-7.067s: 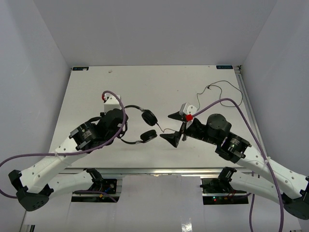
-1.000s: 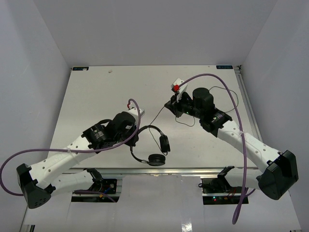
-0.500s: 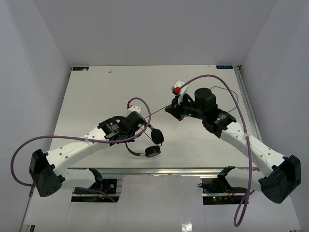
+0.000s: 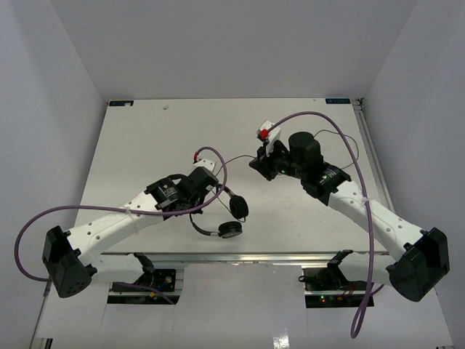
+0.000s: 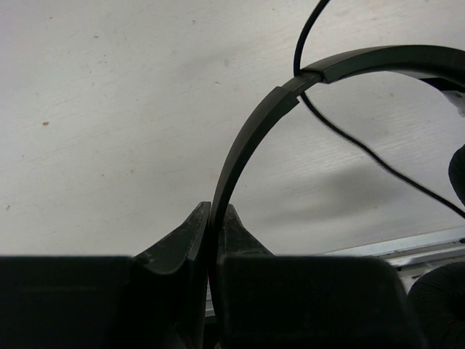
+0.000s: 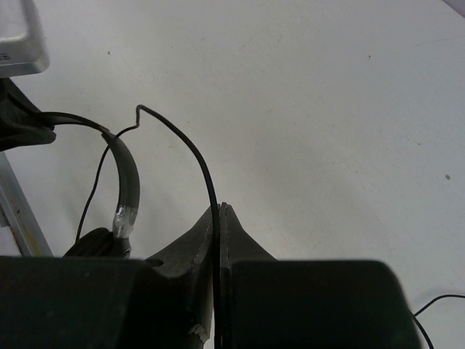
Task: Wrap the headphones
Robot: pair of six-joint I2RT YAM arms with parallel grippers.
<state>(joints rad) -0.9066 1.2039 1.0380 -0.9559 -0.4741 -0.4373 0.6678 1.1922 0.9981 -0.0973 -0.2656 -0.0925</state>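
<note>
Near the table (image 4: 145,138)'s near edge, the left gripper (image 5: 215,218) has its jaws pinching the headphones (image 4: 238,207) by the headband. The right gripper (image 6: 219,214) has jaws pressed on the cord (image 6: 196,149), which trails loose, so wrapping seems barely begun.

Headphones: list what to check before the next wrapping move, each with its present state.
1. Left tool shut on the headband: ok.
2. Right tool shut on the cord: ok.
3. Cord between the tools has slack, curved with a kink: ok.
4. Cord clear of the purple cable: cannot tell.
5. Earcups off the table: cannot tell.
</note>
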